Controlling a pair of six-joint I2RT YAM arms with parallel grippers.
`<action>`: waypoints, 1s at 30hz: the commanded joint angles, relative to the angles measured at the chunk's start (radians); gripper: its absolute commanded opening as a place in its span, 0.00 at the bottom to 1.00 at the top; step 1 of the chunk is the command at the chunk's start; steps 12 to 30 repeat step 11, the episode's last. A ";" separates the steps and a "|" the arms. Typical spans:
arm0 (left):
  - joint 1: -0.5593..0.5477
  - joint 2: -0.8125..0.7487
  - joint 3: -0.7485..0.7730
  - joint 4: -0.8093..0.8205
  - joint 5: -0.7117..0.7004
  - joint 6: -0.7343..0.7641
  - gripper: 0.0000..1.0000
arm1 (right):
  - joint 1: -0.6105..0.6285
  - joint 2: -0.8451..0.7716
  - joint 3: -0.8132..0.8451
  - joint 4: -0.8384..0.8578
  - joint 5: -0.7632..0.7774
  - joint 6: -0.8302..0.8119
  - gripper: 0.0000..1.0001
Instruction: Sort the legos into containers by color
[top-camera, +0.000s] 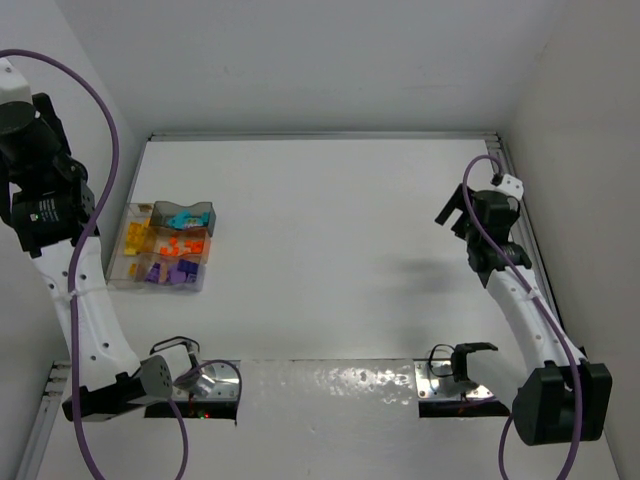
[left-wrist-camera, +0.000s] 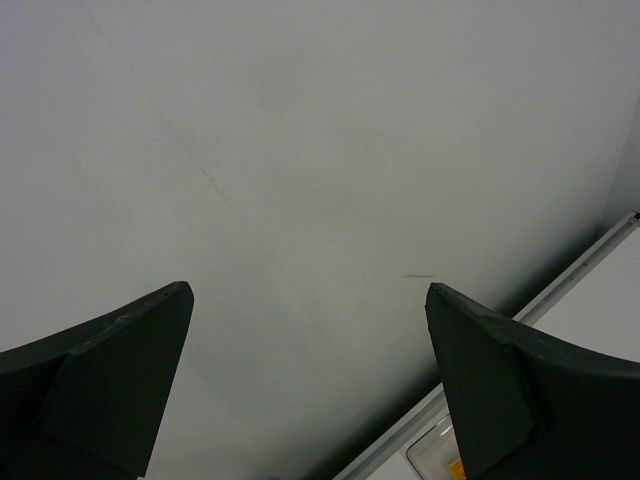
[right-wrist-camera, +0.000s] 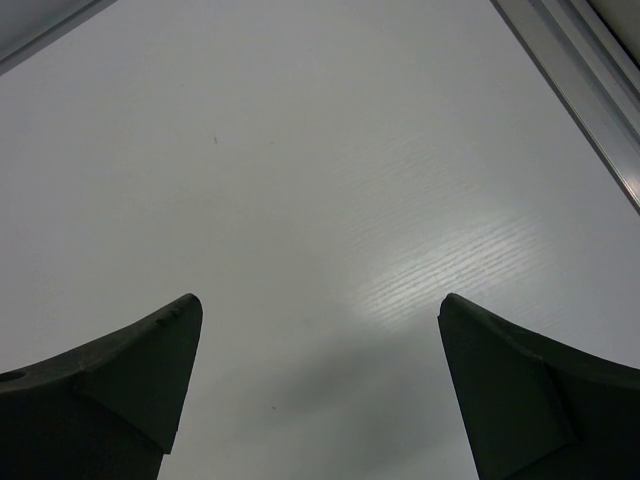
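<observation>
The containers are one clear divided tray (top-camera: 118, 278) at the table's left edge. Its compartments hold sorted legos: teal (top-camera: 186, 217), orange (top-camera: 172, 243), yellow (top-camera: 135, 240) and purple (top-camera: 166, 270). No loose legos show on the table. My left gripper (left-wrist-camera: 305, 295) is open and empty, raised beside the left wall above and left of the tray. Only a clear tray corner (left-wrist-camera: 430, 458) shows at the bottom of its view. My right gripper (top-camera: 454, 216) hangs open and empty over bare table at the right, far from the tray. Its fingers (right-wrist-camera: 150, 345) are spread wide.
White walls close in the table on the left, back and right. An aluminium rail (top-camera: 320, 136) runs along the back edge, and another (right-wrist-camera: 580, 70) runs along the right. Metal base plates (top-camera: 218, 384) (top-camera: 448, 384) sit at the near edge.
</observation>
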 joint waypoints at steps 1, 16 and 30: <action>0.004 -0.001 0.038 0.058 -0.029 0.043 1.00 | 0.001 -0.007 -0.009 0.054 -0.013 -0.011 0.99; 0.005 -0.004 0.032 0.030 0.007 0.021 1.00 | 0.002 -0.004 -0.018 0.060 0.005 0.017 0.99; 0.005 -0.004 0.032 0.030 0.007 0.021 1.00 | 0.002 -0.004 -0.018 0.060 0.005 0.017 0.99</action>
